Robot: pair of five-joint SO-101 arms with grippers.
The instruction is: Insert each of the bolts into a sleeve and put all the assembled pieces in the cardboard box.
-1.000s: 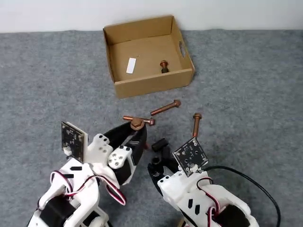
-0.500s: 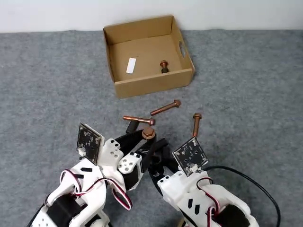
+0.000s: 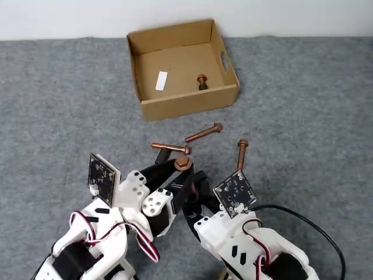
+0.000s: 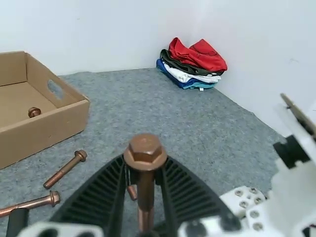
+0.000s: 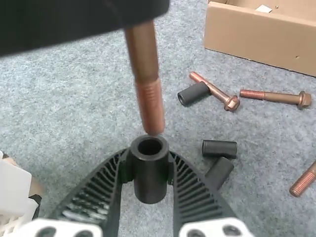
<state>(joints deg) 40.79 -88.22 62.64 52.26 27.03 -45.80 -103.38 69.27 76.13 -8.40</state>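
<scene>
My left gripper is shut on a copper bolt, held upright with its hex head on top. My right gripper is shut on a black sleeve, which stands upright with its bore open. The bolt's threaded tip hangs just above that bore, slightly tilted. In the high view both grippers meet near the table's front centre. The cardboard box stands at the back with one assembled piece inside.
Three loose bolts lie between the box and the arms. Loose sleeves lie on the grey carpet near the grippers. A pile of folded clothes sits in the far corner.
My left arm has carried the bolt to the right and toward the right gripper, bringing it over the held sleeve. The right arm has stayed in place.
</scene>
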